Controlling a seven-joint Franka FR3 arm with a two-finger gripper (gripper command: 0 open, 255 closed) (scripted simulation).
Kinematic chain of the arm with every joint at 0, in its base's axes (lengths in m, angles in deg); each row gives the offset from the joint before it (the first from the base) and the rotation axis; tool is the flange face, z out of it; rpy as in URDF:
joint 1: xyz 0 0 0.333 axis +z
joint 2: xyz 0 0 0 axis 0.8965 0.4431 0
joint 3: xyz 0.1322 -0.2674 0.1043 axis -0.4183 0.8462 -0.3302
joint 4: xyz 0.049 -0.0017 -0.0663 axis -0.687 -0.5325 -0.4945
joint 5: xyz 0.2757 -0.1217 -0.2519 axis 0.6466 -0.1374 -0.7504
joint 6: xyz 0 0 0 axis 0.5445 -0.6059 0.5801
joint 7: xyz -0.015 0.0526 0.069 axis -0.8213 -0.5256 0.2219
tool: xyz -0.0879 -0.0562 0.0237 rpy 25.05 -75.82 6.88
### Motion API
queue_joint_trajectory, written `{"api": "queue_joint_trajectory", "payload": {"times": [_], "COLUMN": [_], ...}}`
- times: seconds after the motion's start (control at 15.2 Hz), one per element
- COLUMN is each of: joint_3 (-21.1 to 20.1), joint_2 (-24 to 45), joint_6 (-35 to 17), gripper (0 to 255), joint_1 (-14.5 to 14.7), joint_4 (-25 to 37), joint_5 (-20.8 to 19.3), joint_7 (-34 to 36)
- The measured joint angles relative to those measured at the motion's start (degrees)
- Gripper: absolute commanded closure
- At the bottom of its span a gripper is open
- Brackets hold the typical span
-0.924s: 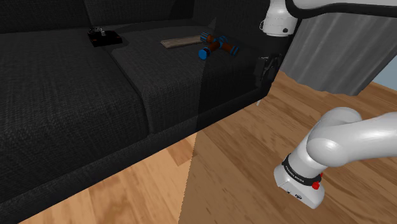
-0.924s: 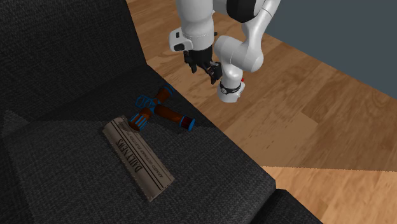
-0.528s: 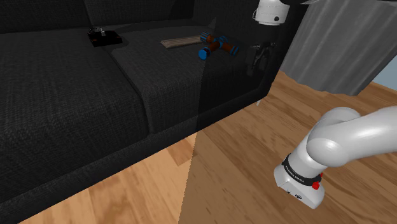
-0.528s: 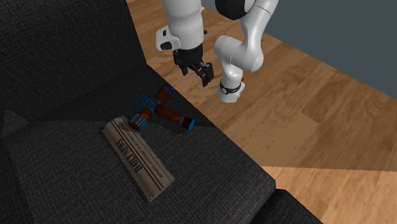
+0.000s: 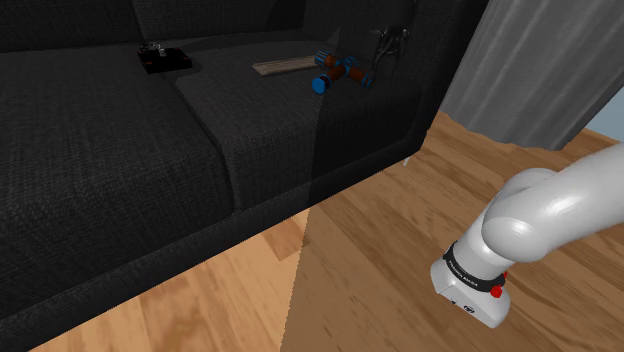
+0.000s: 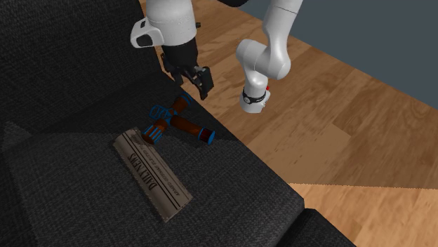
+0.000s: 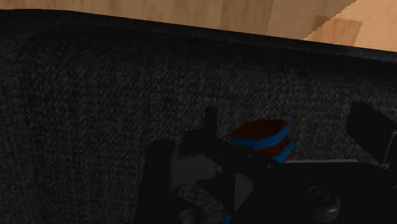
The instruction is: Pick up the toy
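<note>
The toy (image 5: pixel 340 72) is a brown jointed piece with blue bands, lying on the black sofa's seat (image 5: pixel 250 130) near its end. It also lies beside the cushion's edge in the second exterior view (image 6: pixel 175 123). My gripper (image 5: pixel 387 45) hangs just past the toy toward the sofa's end, a little above the cushion (image 6: pixel 197 77). Its fingers stand apart with nothing between them. Through the wrist camera, one brown and blue end of the toy (image 7: pixel 263 139) shows just beyond the hand, between the spread fingers of the gripper (image 7: pixel 289 130).
A folded newspaper (image 6: pixel 153 175) lies on the seat just left of the toy (image 5: pixel 283 66). A small black object (image 5: pixel 163 58) sits farther along the sofa. The sofa's backrest (image 6: pixel 63 63) rises behind. Wooden floor (image 5: pixel 400 260) and a grey curtain (image 5: pixel 530 70) lie past the sofa's end.
The gripper has swung from above the floor past the sofa's end to over the seat cushion, close to the toy. The toy and newspaper have not moved.
</note>
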State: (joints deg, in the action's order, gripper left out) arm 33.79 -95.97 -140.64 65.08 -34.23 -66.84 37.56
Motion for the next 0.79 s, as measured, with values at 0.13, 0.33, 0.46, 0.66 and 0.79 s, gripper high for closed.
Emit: {"api": "queue_joint_trajectory", "payload": {"times": [0.13,0.33,0.46,0.66,0.79], "joint_3": [0.79,0.86,0.86,0.80,0.85], "joint_2": [3.84,5.30,5.15,4.77,4.70], "joint_6": [0.56,-0.49,-1.94,-4.26,-5.05], "gripper": [0,0,0,0,255], "joint_1": [-0.04,0.09,0.09,0.10,0.06], "joint_4": [5.45,6.54,4.98,2.31,1.45], "joint_5": [0.36,0.73,0.76,0.78,0.76], "joint_7": [-1.10,-1.34,-1.48,-1.58,-1.73]}}
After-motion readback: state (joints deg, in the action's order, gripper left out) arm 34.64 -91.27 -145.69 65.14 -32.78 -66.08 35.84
